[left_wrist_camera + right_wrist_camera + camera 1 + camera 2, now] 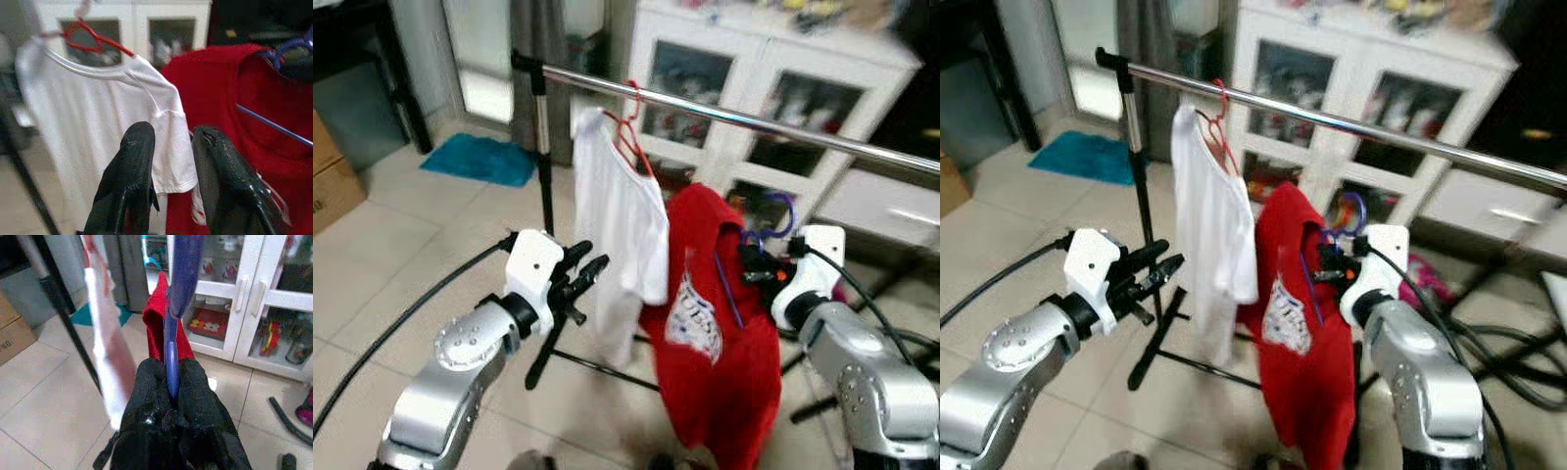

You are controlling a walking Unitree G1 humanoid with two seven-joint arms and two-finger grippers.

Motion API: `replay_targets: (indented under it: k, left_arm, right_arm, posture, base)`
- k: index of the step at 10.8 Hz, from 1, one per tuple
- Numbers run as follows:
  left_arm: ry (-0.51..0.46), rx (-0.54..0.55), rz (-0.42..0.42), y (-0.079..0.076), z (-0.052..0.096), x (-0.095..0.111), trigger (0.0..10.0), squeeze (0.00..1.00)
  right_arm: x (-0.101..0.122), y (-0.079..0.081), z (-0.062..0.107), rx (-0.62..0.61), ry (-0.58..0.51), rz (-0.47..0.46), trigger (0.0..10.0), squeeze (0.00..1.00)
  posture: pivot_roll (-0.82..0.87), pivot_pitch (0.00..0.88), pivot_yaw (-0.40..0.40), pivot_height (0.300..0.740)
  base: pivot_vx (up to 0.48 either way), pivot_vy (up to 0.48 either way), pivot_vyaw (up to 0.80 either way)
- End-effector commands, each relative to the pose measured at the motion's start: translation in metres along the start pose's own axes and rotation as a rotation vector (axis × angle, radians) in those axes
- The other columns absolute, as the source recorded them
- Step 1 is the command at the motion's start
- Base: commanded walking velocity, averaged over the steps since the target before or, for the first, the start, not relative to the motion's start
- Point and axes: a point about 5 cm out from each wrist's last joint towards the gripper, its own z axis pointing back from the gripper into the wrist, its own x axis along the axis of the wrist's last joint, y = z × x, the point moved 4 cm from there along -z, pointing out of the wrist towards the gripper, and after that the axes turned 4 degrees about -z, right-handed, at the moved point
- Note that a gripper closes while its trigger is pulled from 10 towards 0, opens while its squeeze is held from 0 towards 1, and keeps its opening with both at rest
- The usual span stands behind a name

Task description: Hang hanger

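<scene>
A red shirt (724, 323) hangs on a blue hanger (781, 217) whose hook sits below the silver rail (744, 119). My right gripper (754, 266) is shut on the blue hanger (171, 352) near its neck, holding the shirt up off the floor. A white shirt (612, 235) on a red hanger (628, 132) hangs from the rail to the left. My left gripper (587, 274) is open with nothing between its fingers (132, 171), just left of the white shirt's hem (161, 161).
The rack's black upright (545, 186) and base foot stand behind my left gripper. A white glass-door cabinet (754, 88) is behind the rail. A blue mat (480, 159) lies on the tile floor; cardboard boxes (328, 186) at far left. Black cables (891, 343) run on the right.
</scene>
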Motion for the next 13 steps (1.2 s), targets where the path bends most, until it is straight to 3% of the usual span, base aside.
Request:
replay_targets:
  k: [1,5,7,8,9,11,13]
  left_arm:
    - [0.01,-0.001,0.005,-0.003,0.001,-0.004,10.0,0.0]
    - [0.007,-0.006,0.001,-0.002,0.0,-0.004,10.0,0.0]
    - [0.018,-0.003,-0.006,0.002,-0.002,-0.006,10.0,0.0]
    - [0.013,0.018,-0.006,0.008,-0.007,-0.005,10.0,0.19]
    - [0.011,0.042,-0.069,0.017,-0.017,-0.002,10.0,1.0]
    - [-0.023,0.078,-0.116,0.028,-0.04,0.01,10.0,1.0]
    - [-0.075,0.021,-0.099,0.019,-0.053,0.02,10.0,1.0]
  right_arm:
    - [0.012,0.003,0.0,0.013,-0.042,0.023,0.0,0.0]
    - [0.012,0.011,0.0,0.038,-0.038,0.034,0.0,0.0]
    - [0.014,0.019,0.0,0.084,-0.047,0.025,0.0,0.0]
    - [0.02,0.033,0.001,0.183,-0.08,-0.026,0.0,0.0]
    - [0.023,0.047,0.002,0.296,-0.088,-0.051,0.0,0.0]
    - [0.028,0.063,0.002,0.417,-0.089,-0.057,0.0,0.0]
    - [0.032,0.076,0.003,0.495,-0.084,-0.048,0.0,0.0]
  posture:
    - [-0.01,0.0,-0.091,0.74]
    - [-0.01,0.0,-0.091,0.74]
    - [-0.02,0.0,-0.088,0.74]
    - [-0.02,0.0,-0.09,0.74]
    - [-0.02,0.0,-0.089,0.74]
    - [-0.02,0.0,-0.096,0.74]
    - [-0.02,0.0,-0.097,0.74]
  base:
    - [-0.289,0.0,0.0]
    - [-0.285,0.0,0.0]
    - [0.0,0.0,0.0]
    - [0.0,0.0,0.0]
    - [0.0,0.0,0.0]
    - [0.0,0.0,0.0]
    - [0.0,0.0,0.0]
